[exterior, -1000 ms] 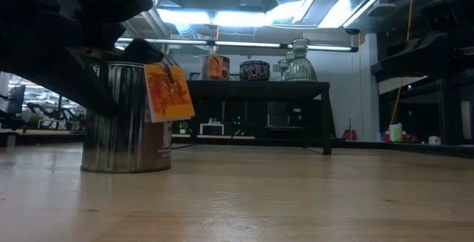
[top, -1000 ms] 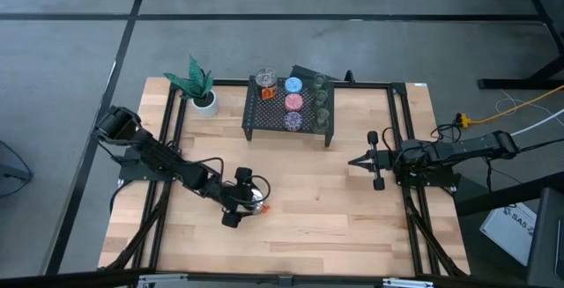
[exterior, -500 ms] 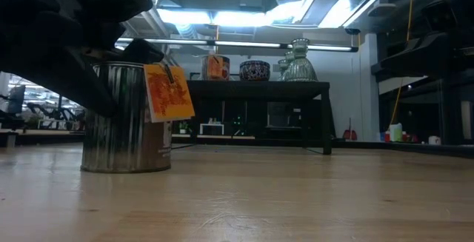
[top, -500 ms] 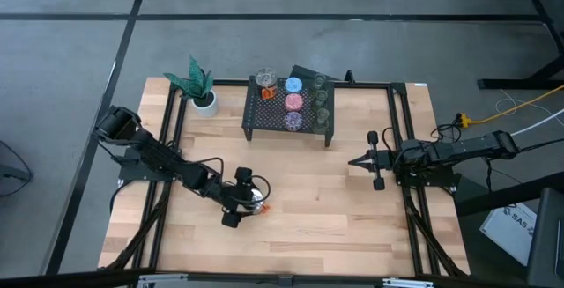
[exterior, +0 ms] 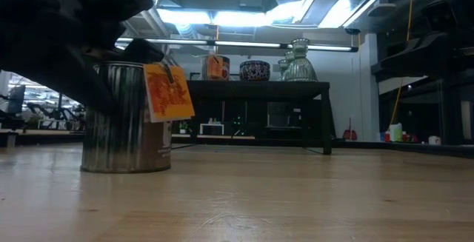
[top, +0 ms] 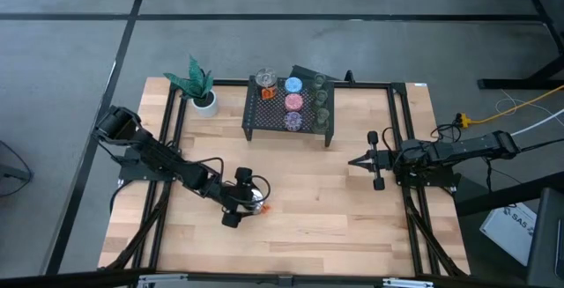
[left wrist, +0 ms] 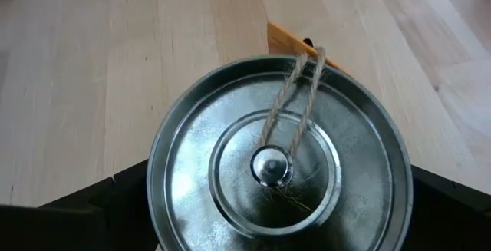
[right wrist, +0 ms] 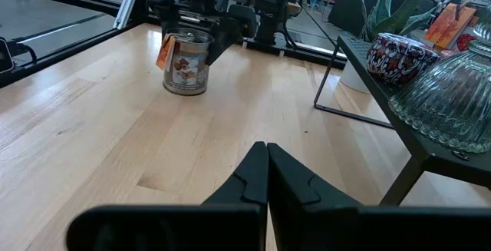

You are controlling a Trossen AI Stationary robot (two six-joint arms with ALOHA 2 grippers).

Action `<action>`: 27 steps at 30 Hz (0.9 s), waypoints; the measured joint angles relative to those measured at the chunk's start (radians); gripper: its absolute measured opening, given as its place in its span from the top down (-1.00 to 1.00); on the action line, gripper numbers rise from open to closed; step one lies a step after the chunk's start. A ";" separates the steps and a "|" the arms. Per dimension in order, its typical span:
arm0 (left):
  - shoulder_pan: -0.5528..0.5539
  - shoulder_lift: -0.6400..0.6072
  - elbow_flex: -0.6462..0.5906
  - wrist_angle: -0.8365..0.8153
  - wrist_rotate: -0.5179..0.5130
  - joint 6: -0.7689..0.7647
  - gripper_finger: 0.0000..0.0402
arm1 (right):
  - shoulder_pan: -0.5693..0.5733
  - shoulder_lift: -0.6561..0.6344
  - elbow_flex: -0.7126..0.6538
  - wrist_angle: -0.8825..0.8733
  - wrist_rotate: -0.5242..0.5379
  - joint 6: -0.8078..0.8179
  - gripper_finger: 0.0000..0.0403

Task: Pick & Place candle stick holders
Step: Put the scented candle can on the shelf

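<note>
Left gripper (top: 244, 195) straddles the silvery holder (top: 254, 200), fingers apart, well before the rack (top: 290, 110); close squarely before lifting. Right gripper (right wrist: 266, 153) waits, fingers together.

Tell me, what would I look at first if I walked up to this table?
Probably the shiny silvery holder with its orange tag, standing on the wood near the front of the table, with the left gripper around it. Next, the black rack at the back, carrying the colourful holders. The right gripper waits, shut, at the right side.
</note>
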 joint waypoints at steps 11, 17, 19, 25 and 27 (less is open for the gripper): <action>0.008 0.000 0.000 0.043 -0.089 -0.008 -0.94 | 0.000 0.000 0.000 0.000 0.000 0.000 0.98; 0.008 0.000 0.000 0.016 -0.090 -0.040 -0.94 | 0.000 0.000 0.000 0.000 0.000 0.000 0.98; 0.011 0.000 0.000 -0.026 -0.061 -0.042 -0.94 | 0.000 0.000 0.000 0.000 0.000 0.000 0.98; 0.012 0.000 0.000 -0.092 0.045 -0.023 -0.94 | 0.000 0.000 0.000 0.000 0.000 0.000 0.98; 0.012 0.000 0.006 -0.102 0.060 -0.001 -0.94 | 0.000 0.000 0.000 0.000 0.000 0.000 0.98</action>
